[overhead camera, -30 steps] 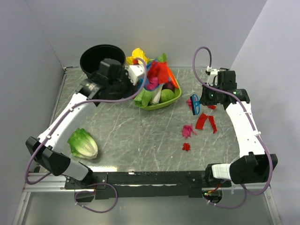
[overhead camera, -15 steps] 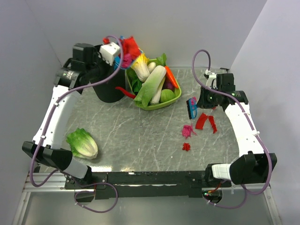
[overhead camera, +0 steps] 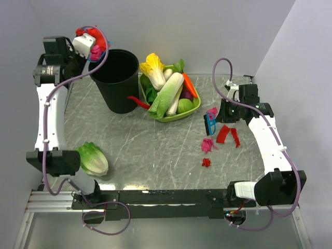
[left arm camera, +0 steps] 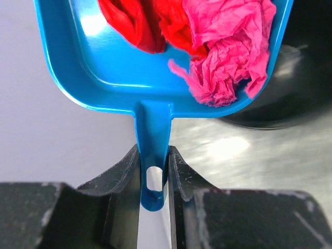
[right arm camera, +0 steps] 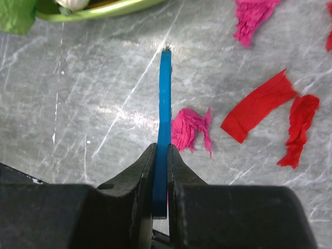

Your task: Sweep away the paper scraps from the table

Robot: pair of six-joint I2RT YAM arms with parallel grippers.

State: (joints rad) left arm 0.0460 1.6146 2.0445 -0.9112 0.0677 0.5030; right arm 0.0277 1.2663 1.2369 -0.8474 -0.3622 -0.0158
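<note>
Gripping the thin handle of a blue plastic dustpan [left arm camera: 104, 78], the left hand [left arm camera: 154, 171] is clenched on it, with the pan raised by the rim of a tall black plastic bin [overhead camera: 118, 78]. Crumpled red and magenta paper scraps [left arm camera: 228, 57] sit in the pan. Across the scene, the right hand [right arm camera: 161, 155] is clamped tight on a flat blue plastic brush [right arm camera: 164, 104], held edge-on over the grey-green marbled tabletop [overhead camera: 145, 150]. More scraps lie loose there: a magenta wad [right arm camera: 189, 129] just beside the brush, red strips [right arm camera: 258, 106] near. They look feather-light, soft and limp, likely to flutter or cling. Tip the pan gently; push them with the bristles, don't pinch.
</note>
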